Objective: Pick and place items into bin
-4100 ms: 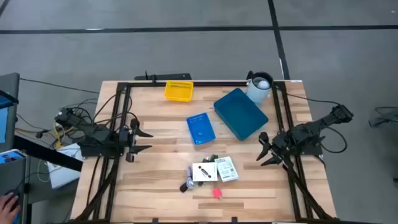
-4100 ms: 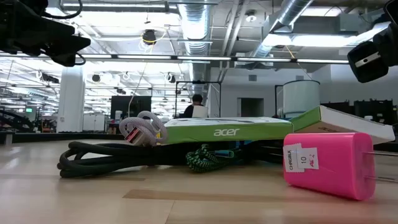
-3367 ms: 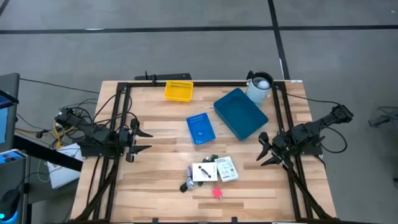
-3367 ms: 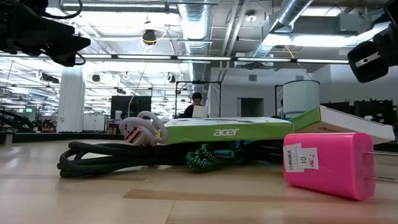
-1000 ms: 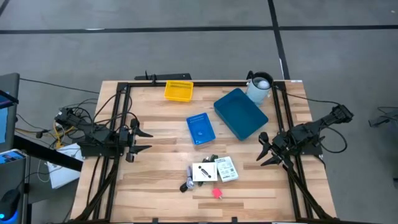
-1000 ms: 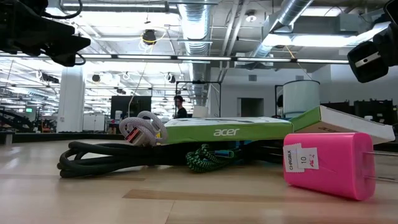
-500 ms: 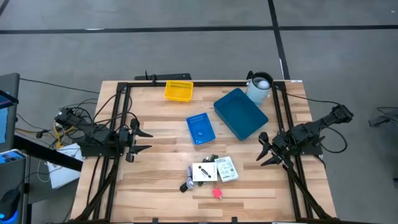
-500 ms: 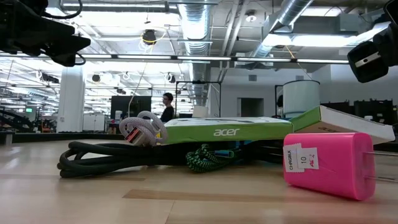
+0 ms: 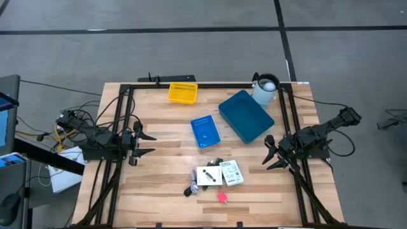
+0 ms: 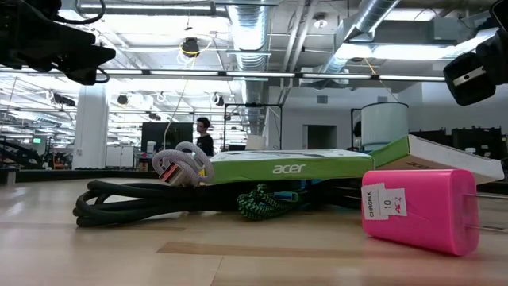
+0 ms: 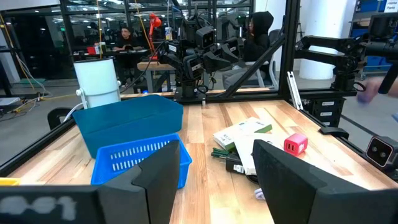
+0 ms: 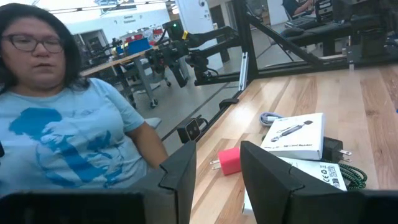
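Note:
The items lie in a loose cluster near the table's near edge: two white printed packets [image 9: 219, 173], a pink plug-like piece [image 9: 222, 197] [image 10: 421, 208], a coiled black cable [image 10: 147, 202] and a green braided cord [image 10: 262, 202]. One packet, a green-edged box [image 10: 278, 167], rests on the cables. My left gripper [image 9: 147, 144] [image 11: 214, 177] hovers open at the table's left side, well clear of the cluster. My right gripper [image 9: 272, 152] [image 12: 217, 177] hovers open at the right side, pointing toward the items. Neither touches anything.
A small blue basket [image 9: 205, 131] sits mid-table, with a large teal bin [image 9: 247, 116] to its right, a yellow basket [image 9: 182, 93] at the far edge and a white cylinder [image 9: 266, 89] in the far right corner. A person [image 12: 62, 124] sits beyond the table's near edge.
Neither arm nor any item has moved. A person far behind the table walks leftward in the low view.

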